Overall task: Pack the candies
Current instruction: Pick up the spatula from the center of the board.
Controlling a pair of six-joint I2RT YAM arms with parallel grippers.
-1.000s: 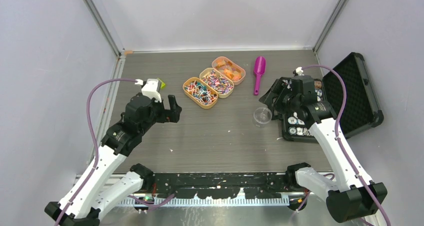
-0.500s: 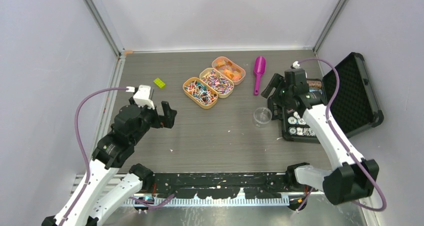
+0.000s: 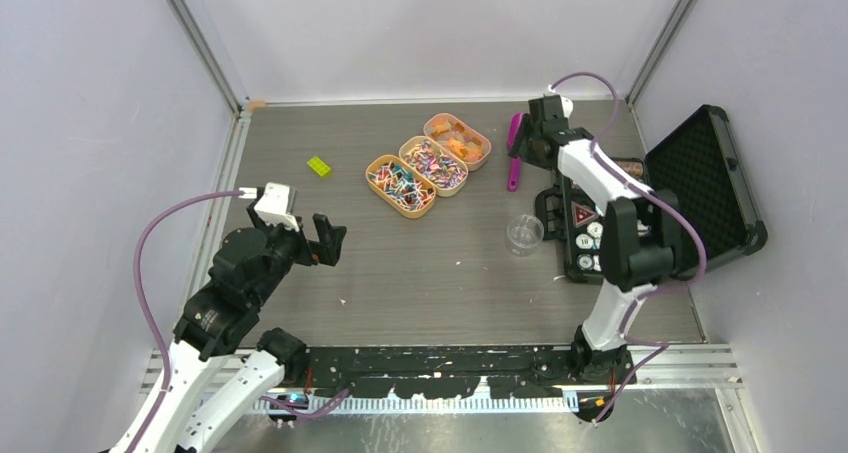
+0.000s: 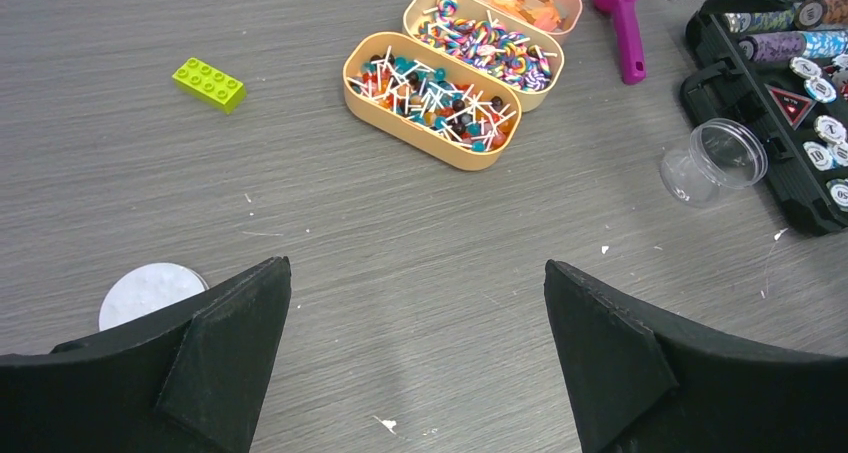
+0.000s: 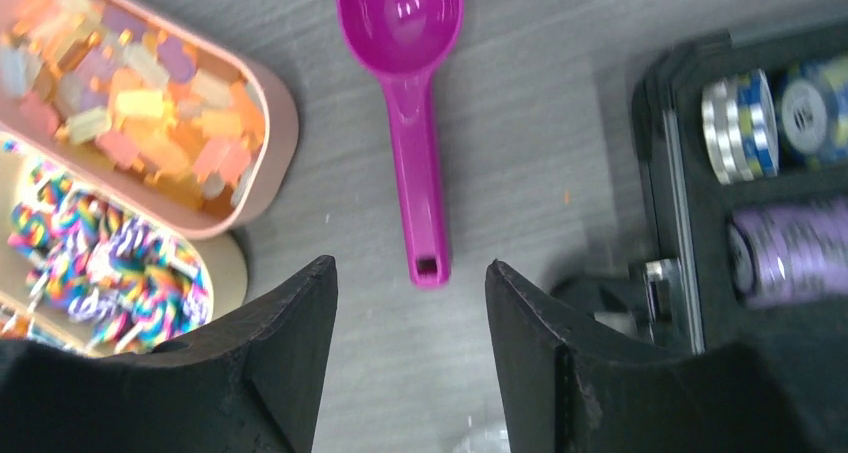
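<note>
Grey table with candies, magenta scoop

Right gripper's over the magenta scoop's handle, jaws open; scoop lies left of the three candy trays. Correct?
One thing is off: the magenta scoop lies to the right of the three candy trays, between them and the chip case, as the top external view shows. The rest holds: the right gripper is over its handle, jaws open.
</note>
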